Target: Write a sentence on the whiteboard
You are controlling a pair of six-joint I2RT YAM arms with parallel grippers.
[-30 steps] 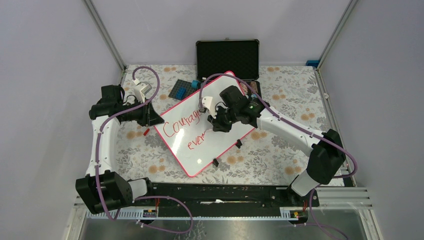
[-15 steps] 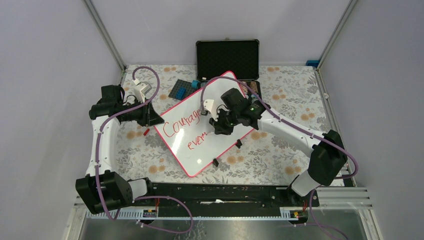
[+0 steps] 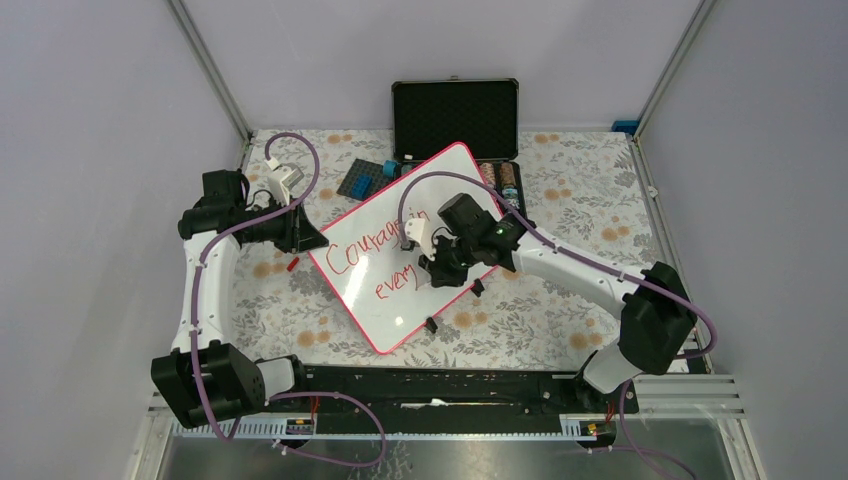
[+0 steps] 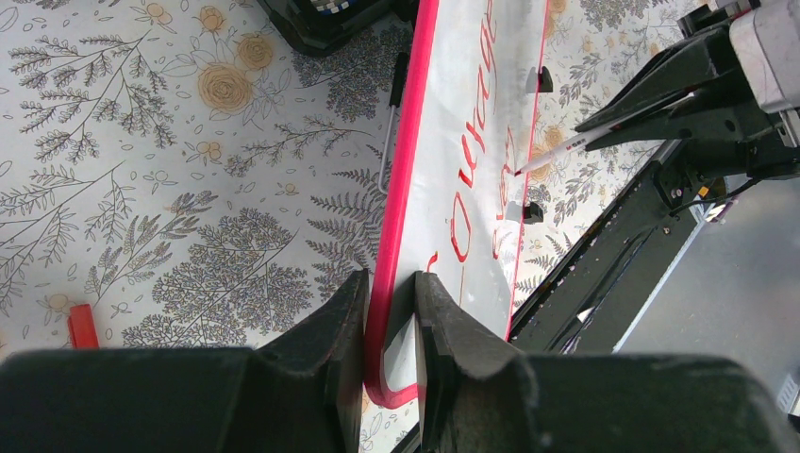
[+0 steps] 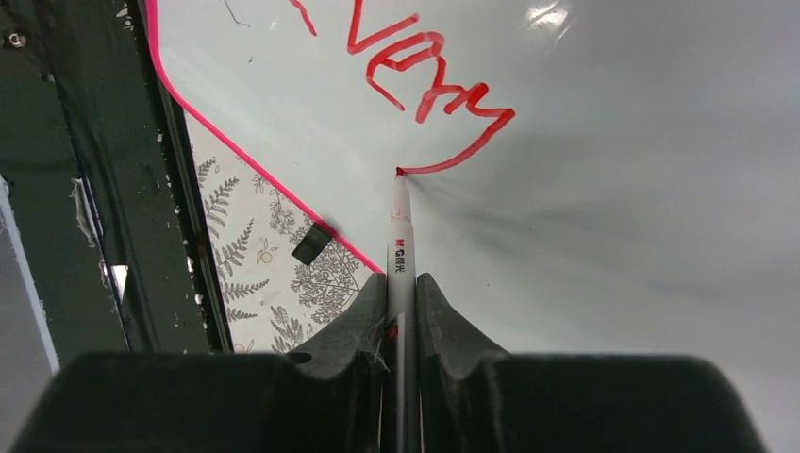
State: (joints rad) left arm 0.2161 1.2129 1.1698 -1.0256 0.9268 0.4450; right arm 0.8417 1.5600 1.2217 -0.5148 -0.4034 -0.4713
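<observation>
The whiteboard [image 3: 405, 305] lies slanted on the floral table, pink-red frame all round. My left gripper [image 3: 312, 240] is shut on its left corner; in the left wrist view the fingers [image 4: 391, 302] pinch the pink rim of the whiteboard [image 4: 443, 151]. The sentence [image 3: 362, 250] reads "Courage in" with "every" [image 3: 397, 282] below it. My right gripper [image 3: 440, 270] hovers over the board's middle, shut on a white marker [image 5: 400, 241]. The marker's tip touches the board at the tail end of the "y" in the sentence [image 5: 420, 80]. The marker [image 4: 566, 146] also shows in the left wrist view.
An open black case [image 3: 455, 115] stands behind the board. A dark baseplate with a blue block [image 3: 362, 180] lies at the back left. A small red cap [image 3: 291, 264] rests beside the left gripper. Two black clips [image 3: 431, 324] sit on the board's near edge. A black rail [image 3: 430, 385] runs along the front.
The right gripper has slid toward the near edge with the marker, and the second line has grown from "ever" to "every". The left gripper has kept its hold.
</observation>
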